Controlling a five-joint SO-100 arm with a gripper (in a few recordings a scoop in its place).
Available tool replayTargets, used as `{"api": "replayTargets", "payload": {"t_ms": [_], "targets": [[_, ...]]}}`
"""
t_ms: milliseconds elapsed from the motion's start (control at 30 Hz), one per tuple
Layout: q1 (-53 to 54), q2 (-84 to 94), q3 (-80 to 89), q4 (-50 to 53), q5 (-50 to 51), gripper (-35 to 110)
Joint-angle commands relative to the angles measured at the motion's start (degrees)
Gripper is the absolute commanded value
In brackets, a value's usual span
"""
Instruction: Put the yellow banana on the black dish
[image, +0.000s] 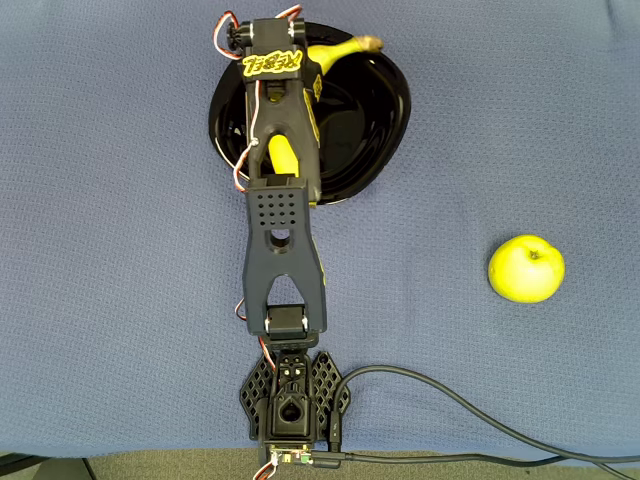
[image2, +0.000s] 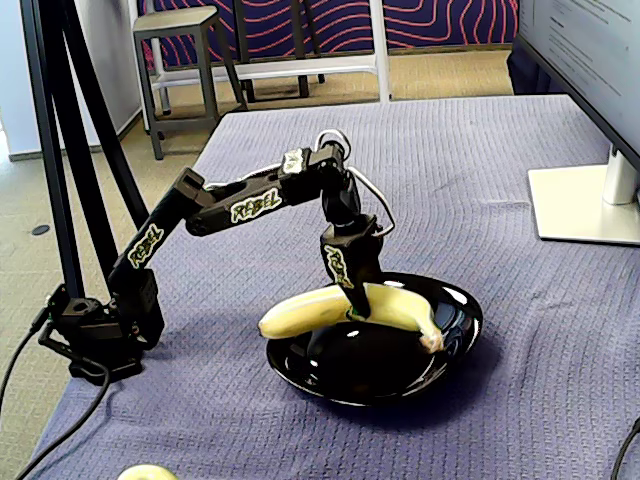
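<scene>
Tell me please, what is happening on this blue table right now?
A black robot arm's gripper is opening at the long curved yellow banana near its middle, over the glossy black shallow dish. The stem end seems to touch the dish, while the other end sticks out past the rim, raised. The banana is not yet released. A round yellow-green apple lies apart on the blue cloth, untouched.

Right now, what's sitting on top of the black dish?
The yellow banana lies across the black dish, one end past the rim, with the gripper at its middle. The arm covers its middle from overhead; jaw contact can't be judged.
</scene>
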Motion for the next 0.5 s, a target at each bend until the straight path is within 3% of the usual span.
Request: {"api": "replayTargets", "payload": {"t_ms": [0,233,467], "targets": [[1.58,4.57,0.18,0.88,1.05,14],[2.02,4.83,-0.44,-1.41,5.27,24],[1.49,5.19,-0.35,-1.41,5.63,25]]}}
